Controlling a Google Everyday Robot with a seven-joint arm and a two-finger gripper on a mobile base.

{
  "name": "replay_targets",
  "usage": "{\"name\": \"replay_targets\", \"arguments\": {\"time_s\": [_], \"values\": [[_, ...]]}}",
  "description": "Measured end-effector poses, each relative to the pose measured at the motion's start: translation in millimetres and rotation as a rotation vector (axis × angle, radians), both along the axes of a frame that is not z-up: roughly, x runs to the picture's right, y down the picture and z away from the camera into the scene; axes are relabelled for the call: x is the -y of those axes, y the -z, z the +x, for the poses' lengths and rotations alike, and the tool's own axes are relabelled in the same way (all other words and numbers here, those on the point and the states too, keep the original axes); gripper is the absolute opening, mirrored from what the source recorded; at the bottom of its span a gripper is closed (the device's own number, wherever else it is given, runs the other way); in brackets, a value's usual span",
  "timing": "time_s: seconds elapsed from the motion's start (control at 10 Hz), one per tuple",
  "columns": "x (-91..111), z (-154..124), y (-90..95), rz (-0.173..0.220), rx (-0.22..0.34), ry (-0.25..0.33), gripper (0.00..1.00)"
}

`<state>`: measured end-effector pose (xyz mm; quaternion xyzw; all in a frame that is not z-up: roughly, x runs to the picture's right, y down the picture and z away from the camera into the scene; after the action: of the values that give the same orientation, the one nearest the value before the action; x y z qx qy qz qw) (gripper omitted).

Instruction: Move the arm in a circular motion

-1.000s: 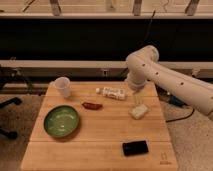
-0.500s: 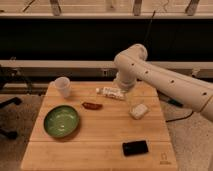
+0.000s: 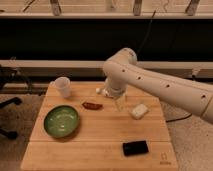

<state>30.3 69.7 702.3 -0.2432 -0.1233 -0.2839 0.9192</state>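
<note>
From my seat the tool (image 3: 119, 103) is the hardest thing to read: it hangs as a thin, pale shape below the wrist, over the back middle of the tabletop (image 3: 102, 137), and I cannot tell whether it is wide, narrow or holding anything, nor whether it touches the wood. The arm (image 3: 150, 85) comes in from the right, where its far end is cut off by the picture edge, rises to a rounded elbow above the tool and bends down to it. Just left of the tool and behind it a white packet (image 3: 102, 91) peeks out, partly hidden by the wrist, so I cannot make out its whole shape. Near the tool's left lies a reddish-brown piece (image 3: 92, 105), too blurred for me to name. Just to the tool's right sits a pale block (image 3: 139, 111), apart from it. Further left, toward the back corner, stands a white cup (image 3: 63, 86); left and nearer me is a green bowl (image 3: 61, 121), close to the left edge. A black slab (image 3: 135, 148) lies well in front of the tool, toward the right. Bare wood shows right in front of the tool and along the near edge. The near right corner carries a small mark (image 3: 165, 162) I cannot read. Beyond the left edge a dark chair (image 3: 7, 102) is cut off.
</note>
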Motion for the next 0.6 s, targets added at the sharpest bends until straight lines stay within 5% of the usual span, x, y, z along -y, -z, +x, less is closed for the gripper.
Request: {"name": "replay_targets", "arguments": {"time_s": [0.6], "values": [[-72,-19,82.6,0.052,0.137,0.150,0.80]]}}
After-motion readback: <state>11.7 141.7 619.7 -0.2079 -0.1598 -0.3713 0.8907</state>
